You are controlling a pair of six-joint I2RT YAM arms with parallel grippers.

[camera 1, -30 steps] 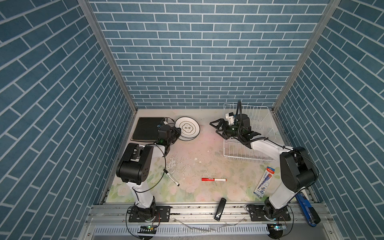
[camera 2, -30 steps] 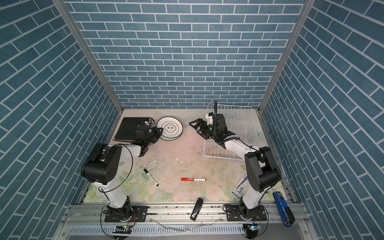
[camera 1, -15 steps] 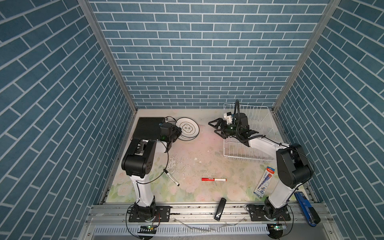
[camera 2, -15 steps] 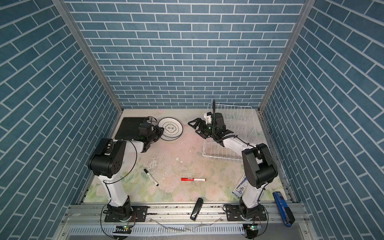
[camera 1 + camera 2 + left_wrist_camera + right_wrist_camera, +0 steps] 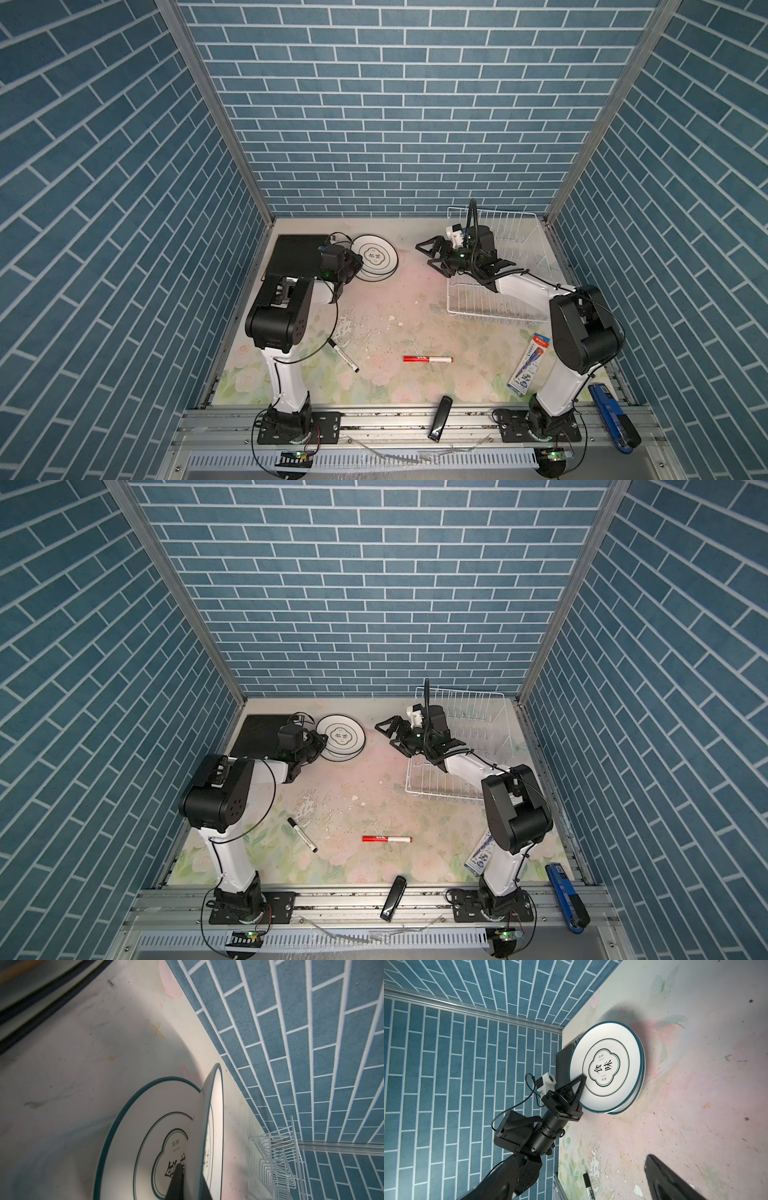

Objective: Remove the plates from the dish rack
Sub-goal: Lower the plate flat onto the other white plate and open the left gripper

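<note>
Setting the last plate down looks like the step in hand. The left fingers (image 5: 582, 1078) are clamped tight on the near edge of a round plate (image 5: 608, 1064), which lies slightly tilted over a second round plate (image 5: 627, 1108) already flat on the desk (image 5: 395, 316). In the left wrist view the far rims of the two seem to touch, while the gripped side sits a little higher. Just beside this pair, toward the left wall, a black plate (image 5: 295, 255) lies flat.

The dish rack (image 5: 511, 224) stands at the back right and in both top views shows only bare prongs, so the unloading is probably almost done. The right fingers (image 5: 438, 266) are spread wide with nothing between them, hovering at the rack's left side, well apart from the plates.

What comes next, as I judge it, is the left fingers opening where they are, letting the upper plate drop flat. Then the left fingers should back straight out, low and slow, so the lower finger does not drag or tip the stack.
</note>
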